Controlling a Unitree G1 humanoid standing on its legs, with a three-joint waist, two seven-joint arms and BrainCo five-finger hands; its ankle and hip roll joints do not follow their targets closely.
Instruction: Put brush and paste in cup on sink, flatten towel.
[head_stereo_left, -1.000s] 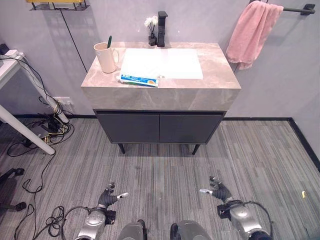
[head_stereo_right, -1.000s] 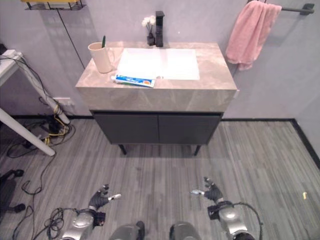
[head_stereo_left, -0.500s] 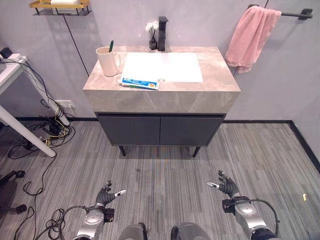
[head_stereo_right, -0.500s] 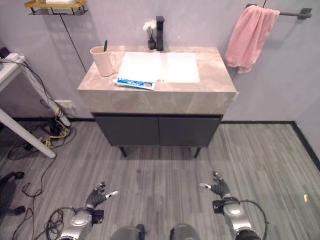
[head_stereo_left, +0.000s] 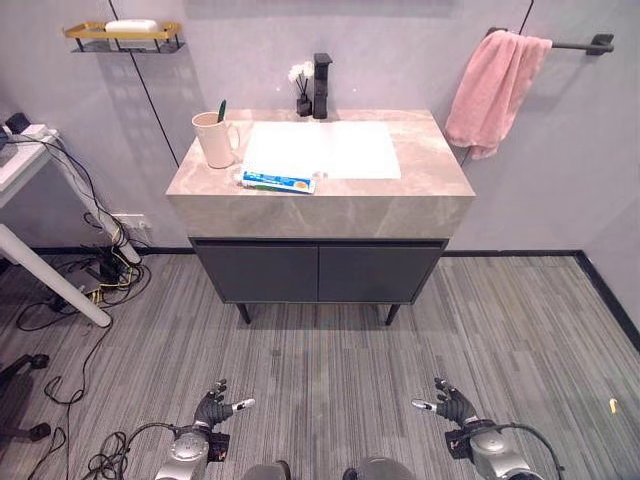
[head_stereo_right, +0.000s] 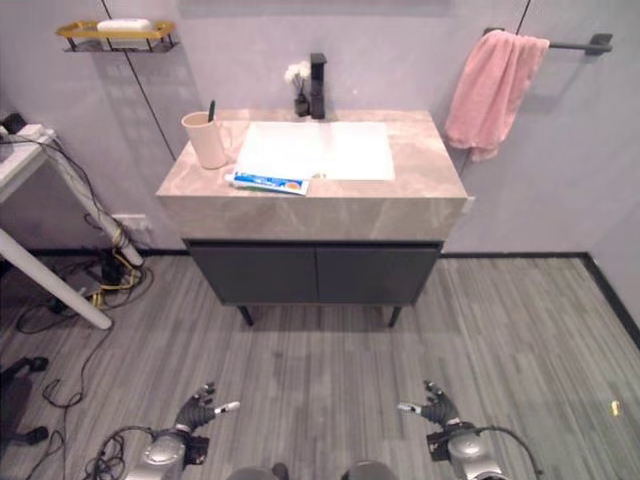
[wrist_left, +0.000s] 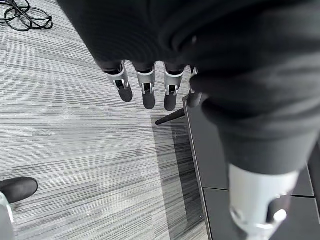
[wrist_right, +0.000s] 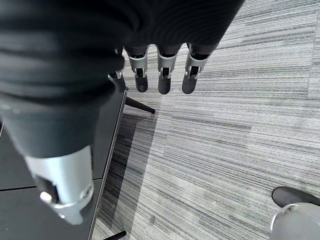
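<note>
On the sink counter (head_stereo_left: 330, 195), the toothpaste (head_stereo_left: 277, 181) lies just in front of the cup (head_stereo_left: 215, 139) holding the brush (head_stereo_left: 221, 110). The bunched pink towel (head_stereo_left: 490, 92) hangs beside. Nothing there has moved; the camera shifted. Left hand (head_stereo_left: 212, 410) and right hand (head_stereo_left: 456, 407) stay low, relaxed, empty.

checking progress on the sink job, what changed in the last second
Only the camera shifted, taking in more of the wall. Both hands, left hand and right hand, stay low over the floor, open and empty. The toothpaste still lies beside the cup, and the towel still hangs bunched.
</note>
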